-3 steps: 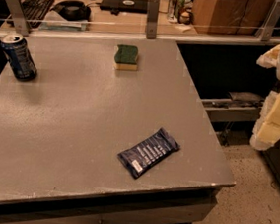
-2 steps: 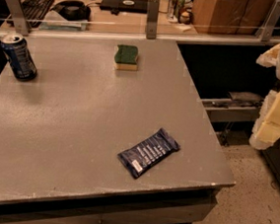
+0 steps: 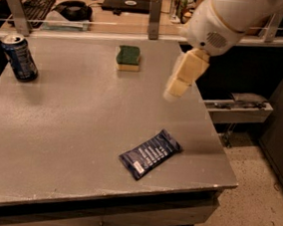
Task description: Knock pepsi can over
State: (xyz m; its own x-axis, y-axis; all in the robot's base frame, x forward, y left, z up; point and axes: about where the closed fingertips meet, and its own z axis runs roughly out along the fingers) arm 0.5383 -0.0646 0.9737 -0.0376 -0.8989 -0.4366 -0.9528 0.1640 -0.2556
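The pepsi can stands upright near the far left corner of the grey table. It is dark blue with white markings and a silver top rim. My gripper hangs from the white arm above the right part of the table, far to the right of the can. It points down and to the left, above the table surface, and holds nothing that I can see.
A green and yellow sponge lies at the table's far middle. A flat dark blue snack wrapper lies near the front right. A rail with posts runs behind the table. The table's right edge drops to the floor.
The arm and gripper have swung in from the right edge of the view to over the table's right part. The can, sponge and wrapper have not moved on the table.
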